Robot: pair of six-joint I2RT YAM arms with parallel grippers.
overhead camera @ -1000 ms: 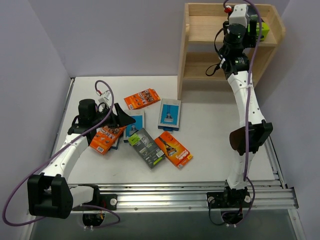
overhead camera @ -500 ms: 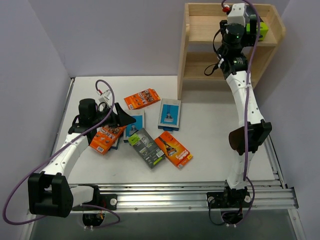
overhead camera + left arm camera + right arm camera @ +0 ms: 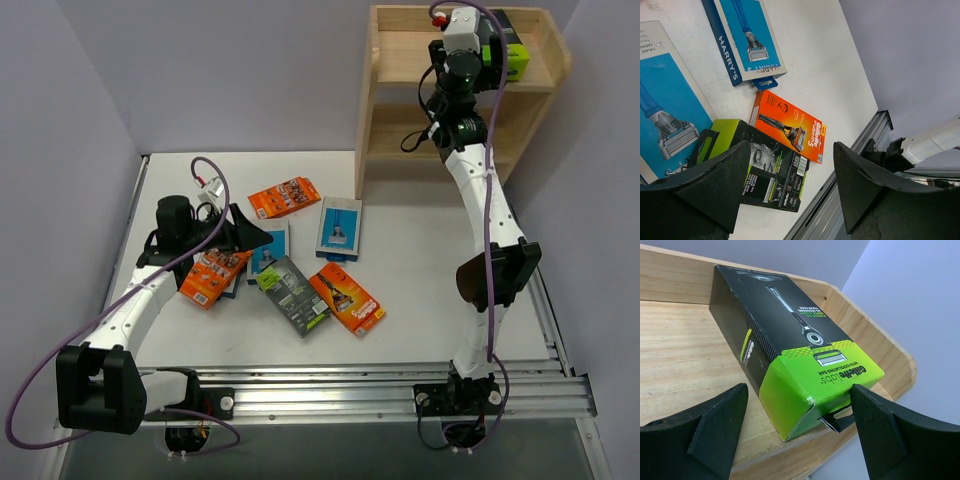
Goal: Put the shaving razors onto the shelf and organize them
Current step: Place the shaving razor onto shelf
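A black razor box with a lime-green end (image 3: pixel 790 355) lies on the top board of the wooden shelf (image 3: pixel 680 350). My right gripper (image 3: pixel 800 432) is open, its fingers standing apart on either side of the green end. From above, that box (image 3: pixel 508 60) sits at the shelf's (image 3: pixel 400 60) top right beside the right gripper (image 3: pixel 492 52). My left gripper (image 3: pixel 250 237) hovers open and empty over the table packs. Below it lie a second black box (image 3: pixel 770 170), an orange pack (image 3: pixel 790 127) and two light-blue packs (image 3: pixel 747 40) (image 3: pixel 665 110).
More packs lie on the table: orange ones (image 3: pixel 284 197) (image 3: pixel 212 277) (image 3: pixel 347 298) and light-blue cards (image 3: pixel 339 228) (image 3: pixel 268 250). The lower shelf tier (image 3: pixel 410 140) shows bare wood. A metal rail (image 3: pixel 400 385) runs along the near edge.
The right gripper has opened wider and moved to the left with the black box, which stays on the top shelf. The left arm has not moved.
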